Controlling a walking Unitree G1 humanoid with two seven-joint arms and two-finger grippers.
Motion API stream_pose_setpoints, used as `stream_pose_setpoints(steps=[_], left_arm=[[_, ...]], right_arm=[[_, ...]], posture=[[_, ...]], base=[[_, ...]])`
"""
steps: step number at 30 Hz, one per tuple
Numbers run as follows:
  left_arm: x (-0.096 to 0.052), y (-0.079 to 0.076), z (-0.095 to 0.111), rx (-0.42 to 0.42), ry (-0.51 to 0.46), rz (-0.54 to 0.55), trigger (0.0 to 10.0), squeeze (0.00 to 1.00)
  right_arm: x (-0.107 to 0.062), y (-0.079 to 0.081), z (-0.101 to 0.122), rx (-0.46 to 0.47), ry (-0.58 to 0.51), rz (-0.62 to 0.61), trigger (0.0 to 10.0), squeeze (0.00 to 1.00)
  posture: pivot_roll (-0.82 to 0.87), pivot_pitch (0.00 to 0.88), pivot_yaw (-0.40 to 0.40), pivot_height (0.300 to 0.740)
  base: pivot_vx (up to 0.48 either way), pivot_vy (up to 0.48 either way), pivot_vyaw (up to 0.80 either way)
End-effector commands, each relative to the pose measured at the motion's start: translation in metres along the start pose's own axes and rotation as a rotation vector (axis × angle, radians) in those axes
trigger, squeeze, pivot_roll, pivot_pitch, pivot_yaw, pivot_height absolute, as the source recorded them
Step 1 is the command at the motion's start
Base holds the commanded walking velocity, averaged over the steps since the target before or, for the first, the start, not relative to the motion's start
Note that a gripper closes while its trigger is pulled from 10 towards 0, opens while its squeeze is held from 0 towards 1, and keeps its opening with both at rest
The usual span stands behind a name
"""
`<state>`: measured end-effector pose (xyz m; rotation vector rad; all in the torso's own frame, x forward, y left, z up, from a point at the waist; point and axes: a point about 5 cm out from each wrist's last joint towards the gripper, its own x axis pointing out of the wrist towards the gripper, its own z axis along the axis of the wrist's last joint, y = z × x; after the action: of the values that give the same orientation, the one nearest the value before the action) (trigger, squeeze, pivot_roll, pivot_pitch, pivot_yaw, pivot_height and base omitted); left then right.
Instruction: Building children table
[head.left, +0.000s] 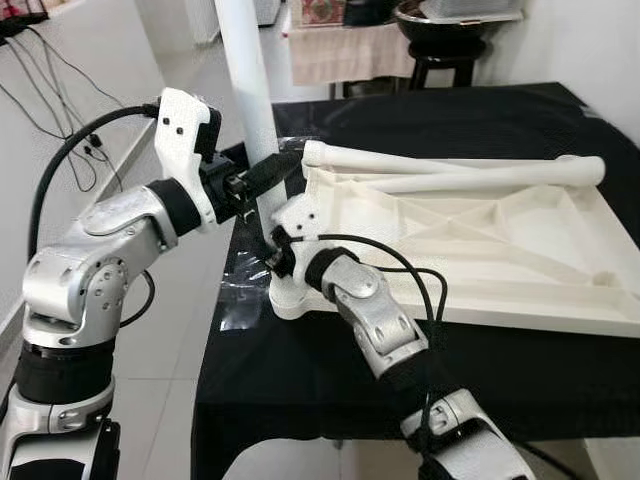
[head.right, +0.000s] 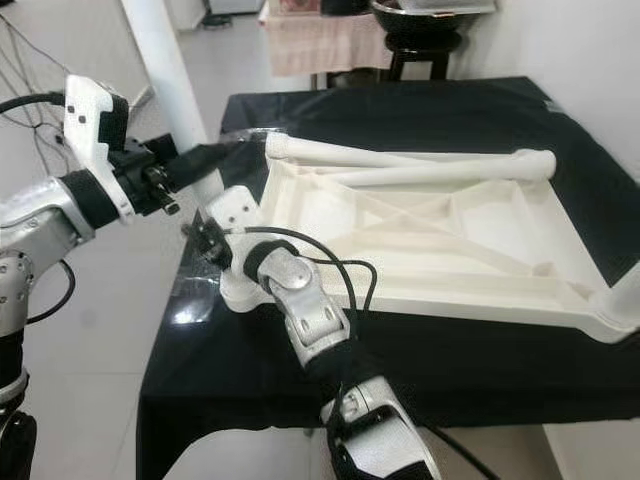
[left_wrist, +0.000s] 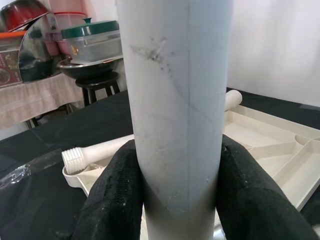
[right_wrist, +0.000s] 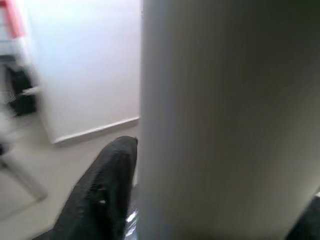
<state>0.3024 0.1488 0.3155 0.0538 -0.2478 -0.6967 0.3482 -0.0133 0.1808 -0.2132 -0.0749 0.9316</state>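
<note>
- The cream tabletop (head.left: 480, 250) lies upside down on the black-draped desk (head.left: 300, 380), and everything here is placed from it.
- An upright white leg (head.left: 250, 110) stands at the tabletop's near left corner, seated in the corner socket (head.left: 290, 295).
- The left gripper (left_wrist: 172, 190) has its fingers (left_wrist: 117, 200) closed on the leg's sides, partway up from that corner.
- The right gripper (head.left: 280, 245) is pressed in lower on the leg, just above the socket; one finger (right_wrist: 100, 195) lies against it, but I cannot tell how tightly it grips.
- Two spare legs (head.left: 450, 170) lie across the tabletop's far edge.
- Risk, to my eye: uneven turning could cross the thread, or tilt the leg and drag the tabletop off the desk edge.
</note>
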Motion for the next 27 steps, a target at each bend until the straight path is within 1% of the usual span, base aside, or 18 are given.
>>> stream_pose_setpoints(steps=[1,2,3,5,7,8,9,10,14,15,16,17,18,27], left_arm=[[-0.003,0.007,-0.006,0.011,0.039,0.038,0.0,0.0],[-0.003,0.007,-0.006,0.011,0.039,0.037,0.0,0.0],[-0.003,0.007,-0.006,0.011,0.039,0.037,0.0,0.0],[-0.003,0.006,-0.005,0.011,0.039,0.036,0.0,0.0],[-0.003,0.006,-0.005,0.011,0.039,0.036,0.0,0.0],[-0.004,0.005,-0.005,0.01,0.04,0.035,0.0,0.0],[-0.004,0.005,-0.005,0.01,0.04,0.035,0.0,0.0],[-0.006,0.004,-0.006,0.009,0.045,0.031,0.0,0.0],[-0.006,0.004,-0.006,0.009,0.047,0.03,0.0,0.0],[-0.006,0.004,-0.006,0.009,0.047,0.029,0.0,0.0],[-0.006,0.004,-0.006,0.01,0.047,0.029,0.0,0.0],[-0.006,0.004,-0.006,0.01,0.047,0.029,0.0,0.0],[-0.007,0.004,-0.006,0.011,0.048,0.028,0.0,0.0],[-0.008,0.004,-0.005,0.016,0.048,0.034,0.0,0.0]], right_arm=[[0.003,0.002,0.006,0.004,-0.038,0.042,10.0,1.0],[0.0,-0.004,0.01,-0.005,-0.066,0.108,10.0,1.0],[0.0,-0.004,0.01,-0.005,-0.066,0.108,10.0,1.0],[-0.009,-0.016,0.011,-0.032,-0.086,0.249,10.0,1.0],[-0.009,-0.016,0.011,-0.032,-0.086,0.249,10.0,1.0],[-0.012,-0.02,0.01,-0.034,-0.08,0.281,10.0,0.36],[-0.012,-0.02,0.01,-0.034,-0.08,0.281,10.0,0.36],[-0.011,-0.024,0.011,-0.004,-0.071,0.318,10.0,0.0],[-0.008,-0.024,0.01,0.026,-0.07,0.34,10.0,0.0],[-0.007,-0.023,0.01,0.034,-0.069,0.348,9.5,0.0],[-0.006,-0.023,0.01,0.047,-0.072,0.361,3.6,0.0],[-0.006,-0.023,0.01,0.047,-0.072,0.361,3.6,0.0],[-0.004,-0.023,0.009,0.058,-0.073,0.369,0.0,0.0],[-0.004,-0.024,0.006,0.071,-0.08,0.389,0.0,0.0]], posture=[[-0.01,0.093,0.034,0.74],[-0.01,0.095,0.033,0.74],[-0.01,0.095,0.033,0.74],[-0.01,0.103,0.031,0.74],[-0.01,0.103,0.031,0.74],[-0.01,0.11,0.032,0.74],[-0.01,0.11,0.032,0.74],[0.0,0.116,0.031,0.74],[0.0,0.116,0.031,0.74],[0.01,0.118,0.031,0.74],[0.01,0.118,0.031,0.74],[0.01,0.118,0.031,0.74],[0.01,0.116,0.03,0.74],[0.02,0.107,0.02,0.74]], base=[[0.0,0.0,0.0],[0.0,0.0,0.0],[0.0,0.0,0.0],[0.0,0.0,0.0],[0.0,0.0,0.0],[0.0,0.0,0.0],[0.0,0.0,0.0],[0.0,0.0,0.0],[0.0,0.0,0.0],[0.0,0.0,0.0],[0.0,0.0,0.0],[0.0,0.0,0.0],[0.0,0.0,0.0],[0.0,0.0,0.0]])
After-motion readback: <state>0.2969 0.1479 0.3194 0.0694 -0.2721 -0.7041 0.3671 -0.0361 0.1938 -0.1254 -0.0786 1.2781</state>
